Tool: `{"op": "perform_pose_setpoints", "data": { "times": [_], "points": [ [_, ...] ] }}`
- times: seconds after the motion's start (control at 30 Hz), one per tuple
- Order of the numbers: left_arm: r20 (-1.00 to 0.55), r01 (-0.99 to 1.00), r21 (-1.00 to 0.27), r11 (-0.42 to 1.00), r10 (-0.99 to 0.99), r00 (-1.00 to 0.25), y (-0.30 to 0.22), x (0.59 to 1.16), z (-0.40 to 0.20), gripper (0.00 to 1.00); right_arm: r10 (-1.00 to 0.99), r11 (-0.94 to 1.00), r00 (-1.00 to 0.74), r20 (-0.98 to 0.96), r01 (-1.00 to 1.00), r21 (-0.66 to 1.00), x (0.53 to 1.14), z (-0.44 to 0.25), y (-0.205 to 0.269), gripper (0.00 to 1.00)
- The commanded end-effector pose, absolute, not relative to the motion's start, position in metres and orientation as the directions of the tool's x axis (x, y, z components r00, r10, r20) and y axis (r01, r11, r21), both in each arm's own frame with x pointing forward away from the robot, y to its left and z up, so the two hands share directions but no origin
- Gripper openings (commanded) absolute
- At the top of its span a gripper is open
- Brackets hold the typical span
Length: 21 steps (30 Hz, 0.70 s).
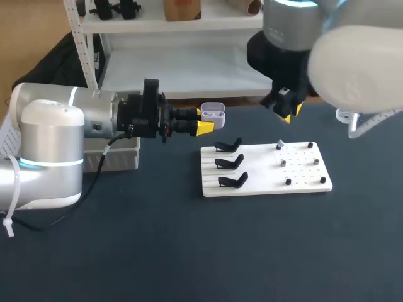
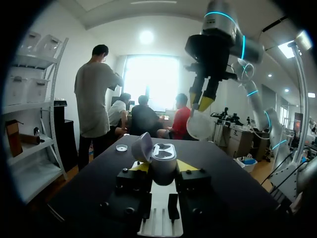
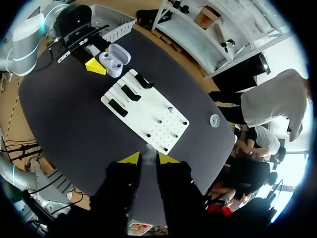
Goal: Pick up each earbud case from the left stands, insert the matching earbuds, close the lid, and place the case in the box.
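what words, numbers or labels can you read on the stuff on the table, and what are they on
No text can be read in any view.
Earbud case in the left claw: plain, no print shows.
White board and its black stands: no marks or numbers.
Bin: no label visible.

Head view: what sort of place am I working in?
Likely a robotics test bench, not a home: a dark table carries a flat white fixture board with three black stands, and my left end effector holds an open white earbud case.
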<state>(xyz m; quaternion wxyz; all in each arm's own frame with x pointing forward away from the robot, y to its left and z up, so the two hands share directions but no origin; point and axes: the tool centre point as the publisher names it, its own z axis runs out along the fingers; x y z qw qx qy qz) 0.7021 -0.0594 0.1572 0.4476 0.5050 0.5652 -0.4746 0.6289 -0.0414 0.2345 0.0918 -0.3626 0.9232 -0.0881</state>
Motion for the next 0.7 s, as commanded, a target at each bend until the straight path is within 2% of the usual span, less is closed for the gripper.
{"op": "perform_pose_setpoints", "data": {
  "times": [0.03,0.17,0.2,0.27,0.37,0.43,0.5,0.7],
  "points": [
    [-0.985,0.996,-0.083,0.045,0.145,-0.088,-0.059,0.700,0.157,0.00,-0.685,0.722,-0.721,-0.106,-0.652,-0.230,0.628,0.235,-0.041,0.00],
    [-0.985,0.996,-0.083,0.045,0.145,-0.088,-0.059,0.700,0.157,0.00,-0.685,0.722,-0.721,-0.106,-0.652,-0.230,0.628,0.235,-0.041,0.00],
    [-0.985,0.996,-0.083,0.045,0.145,-0.088,-0.059,0.700,0.157,0.00,-0.570,0.811,-0.819,-0.065,-0.548,-0.206,0.630,0.233,-0.039,0.00],
    [-0.985,0.996,-0.083,0.045,0.145,-0.088,-0.059,0.700,0.157,0.00,-0.413,0.898,-0.906,-0.099,-0.386,-0.214,0.624,0.237,-0.027,0.00],
    [-0.985,0.996,-0.083,0.045,0.145,-0.088,-0.059,0.700,0.157,0.00,-0.227,0.961,-0.964,-0.138,-0.199,-0.191,0.622,0.246,-0.007,0.00],
    [-0.985,0.996,-0.083,0.045,0.145,-0.088,-0.059,0.700,0.157,0.00,-0.044,0.974,-0.998,-0.045,-0.033,-0.226,0.622,0.247,0.001,0.00],
    [-0.985,0.996,-0.083,0.045,0.145,-0.088,-0.059,0.700,0.157,0.00,0.043,0.978,-0.999,-0.014,0.045,-0.204,0.624,0.247,0.010,0.00],
    [-0.985,0.996,-0.083,0.045,0.145,-0.088,-0.059,0.700,0.157,0.00,0.065,0.984,-0.998,-0.008,0.065,-0.165,0.624,0.252,0.021,0.00]
  ]
}}
